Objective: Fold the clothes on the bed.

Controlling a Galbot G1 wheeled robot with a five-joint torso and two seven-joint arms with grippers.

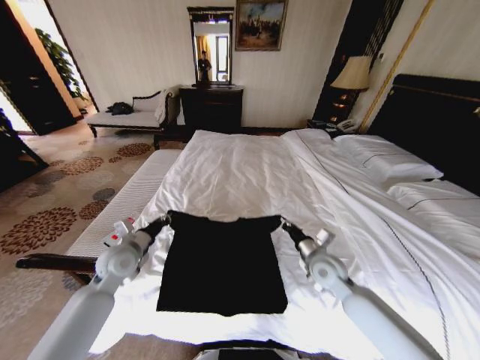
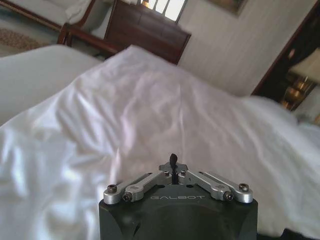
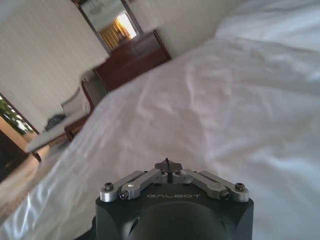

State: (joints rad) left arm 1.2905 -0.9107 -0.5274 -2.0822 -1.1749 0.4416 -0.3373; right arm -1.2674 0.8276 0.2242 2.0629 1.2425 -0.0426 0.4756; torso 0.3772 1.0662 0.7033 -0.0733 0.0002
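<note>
The clothes, a black T-shirt [image 1: 223, 262], lie flat on the near side of the bed [image 1: 240, 169], lettering not visible. My left gripper [image 1: 165, 220] is shut on the shirt's far left corner. At the far right corner my right gripper [image 1: 283, 223] is shut in the same way. The far edge of the shirt stretches between them. In the left wrist view the left gripper [image 2: 173, 161] has its linkage drawn in, over white sheet, with black fabric [image 2: 296, 233] at the frame corner. The right gripper [image 3: 167, 164] looks the same in the right wrist view.
White pillows [image 1: 386, 161] and a dark headboard [image 1: 435, 120] are on the right. A white padded bench [image 1: 120, 206] with a dark wood arm [image 1: 45, 261] runs along the bed's left side. Beyond stand a chaise [image 1: 127, 116], a dresser [image 1: 211, 109] and a lamp [image 1: 353, 73].
</note>
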